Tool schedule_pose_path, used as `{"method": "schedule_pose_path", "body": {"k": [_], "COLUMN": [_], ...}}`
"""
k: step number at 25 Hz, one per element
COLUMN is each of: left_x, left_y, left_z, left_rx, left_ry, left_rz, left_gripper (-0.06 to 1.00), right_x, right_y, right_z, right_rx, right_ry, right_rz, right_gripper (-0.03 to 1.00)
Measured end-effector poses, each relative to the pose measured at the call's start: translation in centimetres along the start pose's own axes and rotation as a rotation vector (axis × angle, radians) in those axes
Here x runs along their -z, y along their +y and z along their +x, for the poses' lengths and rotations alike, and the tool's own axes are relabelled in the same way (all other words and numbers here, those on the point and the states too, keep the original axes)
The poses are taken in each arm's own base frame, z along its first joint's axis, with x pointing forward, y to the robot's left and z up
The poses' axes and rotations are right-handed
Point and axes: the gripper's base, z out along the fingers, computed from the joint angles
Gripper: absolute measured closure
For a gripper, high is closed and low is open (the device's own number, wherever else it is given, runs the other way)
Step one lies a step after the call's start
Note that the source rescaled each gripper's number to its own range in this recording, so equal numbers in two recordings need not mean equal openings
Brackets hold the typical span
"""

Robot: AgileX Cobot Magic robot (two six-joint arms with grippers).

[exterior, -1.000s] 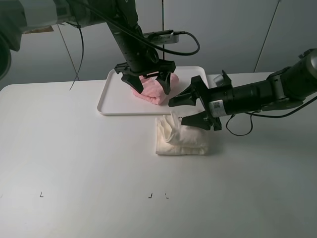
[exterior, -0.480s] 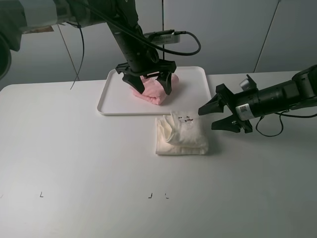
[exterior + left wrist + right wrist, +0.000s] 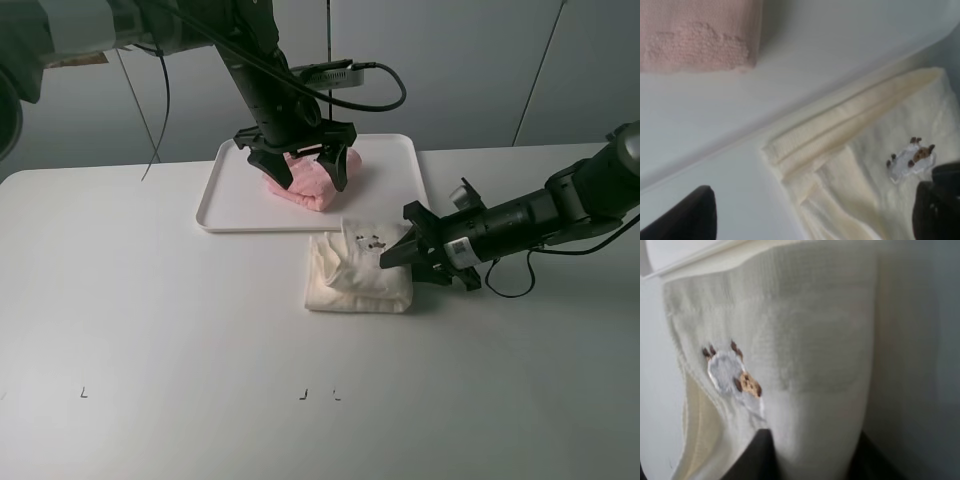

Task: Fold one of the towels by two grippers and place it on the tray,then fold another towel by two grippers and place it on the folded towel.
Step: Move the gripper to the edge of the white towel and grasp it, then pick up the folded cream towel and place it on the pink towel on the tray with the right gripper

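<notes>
Pink towel [image 3: 308, 180]: folded into a bundle, lying on the tray's middle-back part.
Tray [image 3: 225, 205]: white, at the table's far side, its near rim just behind the cream towel.
Cream towel [image 3: 350, 280]: folded, on the table in front of the tray; the small dark motif [image 3: 374, 240] sits near its back right corner.
Left gripper [image 3: 297, 172]: hangs over the pink towel, fingers spread wide, gripping nothing.
Right gripper [image 3: 400, 257]: reaches in low from the right, fingers pinching the cream towel's right edge; the wrist view shows cloth bunched between them.
Table [image 3: 150, 330]: white, with small dark marks near the front.
</notes>
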Motion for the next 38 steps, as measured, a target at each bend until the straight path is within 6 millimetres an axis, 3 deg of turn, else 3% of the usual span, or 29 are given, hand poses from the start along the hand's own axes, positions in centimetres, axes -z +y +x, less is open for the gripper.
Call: {"method": "schedule_pose_path", "body": {"k": [2,9,14,19,24,29,33,38], "left_x": [0.0,0.1,2.2,4.2,5.4,7.7,9.4,9.7], "left_y": [-0.1,-0.5,-0.7,0.0,1.5,1.7,1.4,1.3], "left_z": [0.2,0.3,1.8,6.7,14.5,18.2,18.5,18.6], "left_rx": [-0.027,-0.084,-0.070,-0.049,-0.017,-0.017,-0.027,-0.029], "left_ry": [0.018,0.028,-0.001,-0.101,-0.221,-0.314,-0.368,-0.377], "left_rz": [0.007,0.063,0.059,0.025,-0.027,-0.034,-0.025,-0.023], "left_gripper": [-0.06,-0.06,-0.06,-0.06,-0.06,-0.06,-0.06,-0.06], "right_x": [-0.1,-0.1,-0.1,-0.1,-0.5,-2.6,-3.6,-2.7], "right_y": [0.1,0.2,0.2,0.3,1.1,5.4,10.5,17.6], "right_z": [-0.1,-0.1,0.1,0.4,0.9,-0.4,-2.2,-5.7], "right_rx": [0.013,0.044,0.054,0.073,0.129,0.255,0.338,0.467], "right_ry": [-0.010,-0.015,0.011,0.042,0.110,0.177,0.201,0.120], "right_rz": [-0.006,-0.008,-0.018,-0.029,-0.046,-0.055,-0.097,-0.131], "right_gripper": [0.90,0.90,0.90,0.90,0.90,0.90,0.90,0.90]}}
